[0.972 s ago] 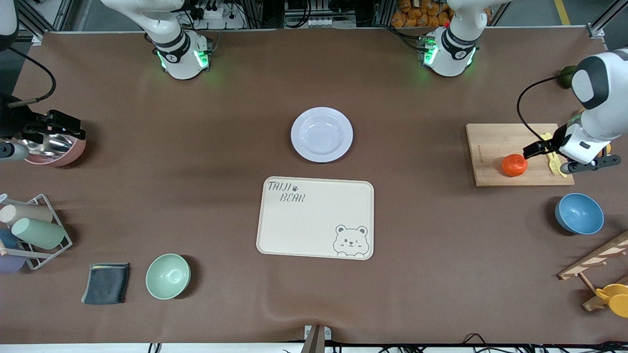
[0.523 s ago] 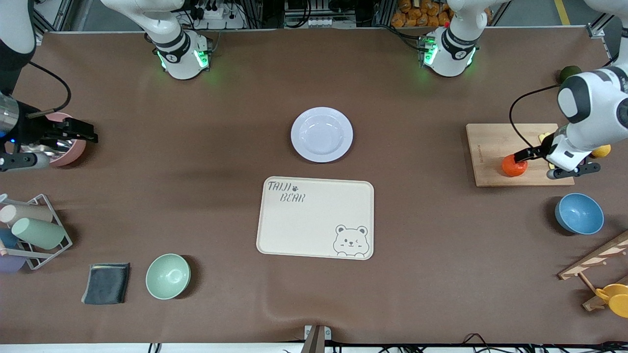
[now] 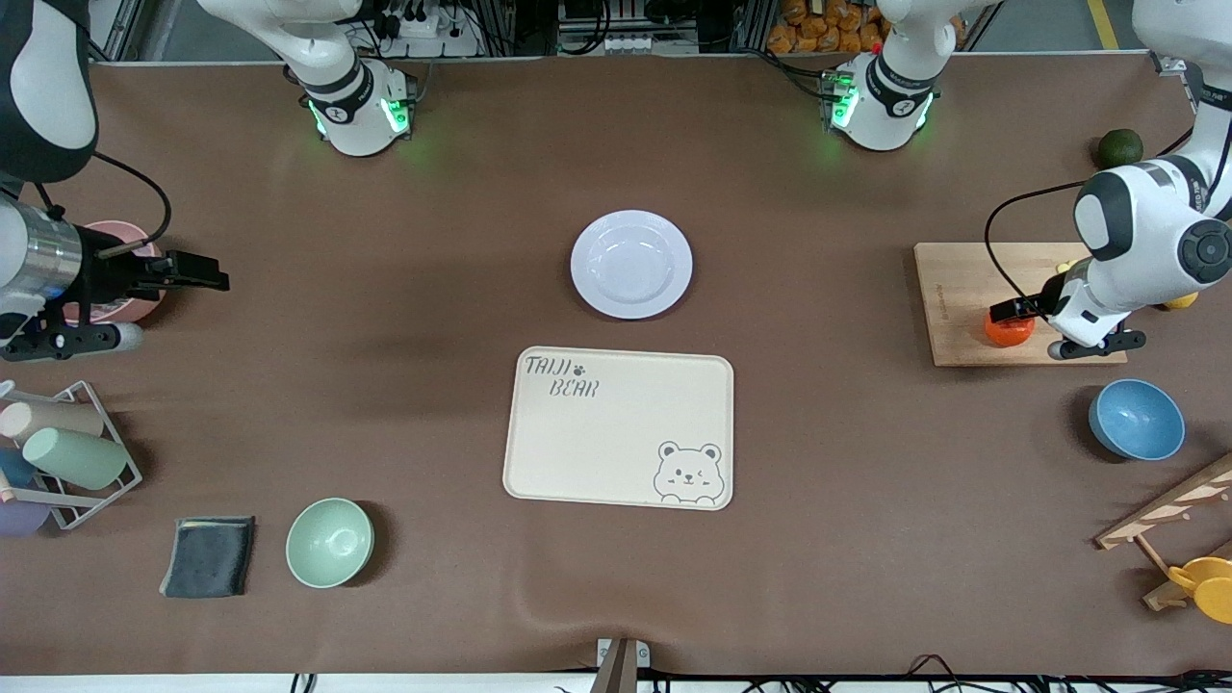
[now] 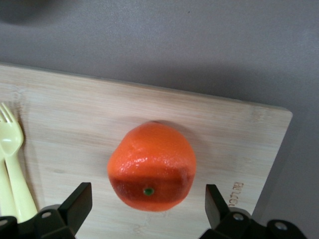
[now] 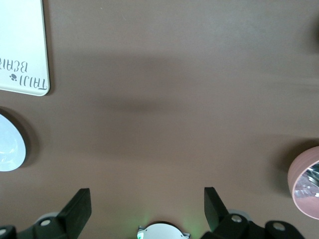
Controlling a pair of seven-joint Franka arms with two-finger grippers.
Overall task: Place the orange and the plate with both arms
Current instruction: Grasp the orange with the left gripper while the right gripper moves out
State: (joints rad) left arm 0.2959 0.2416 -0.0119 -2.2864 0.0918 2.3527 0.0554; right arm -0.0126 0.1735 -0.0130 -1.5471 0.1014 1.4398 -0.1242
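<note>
Bracketing orange [image 4: 151, 167] on cutting board [image 3: 962, 279] at left arm's end of surface, left end effector [image 4: 147, 206] spread wide, fingers either side, not touching: apparently lining up a grasp. Hovering right end effector [image 3: 197, 281] by pink bowl [image 3: 135, 308], fingers parted, holding nothing. Plate [image 3: 631, 264] sitting mid-surface, beside tray [image 3: 618, 426], untouched.

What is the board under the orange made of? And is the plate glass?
The board looks like pale bamboo or wood: fine straight grain, matte, with a mark burned near one edge. The plate seems glossy plastic or glazed ceramic rather than glass: opaque lavender-white with soft highlights. The orange has shiny, pitted peel.
</note>
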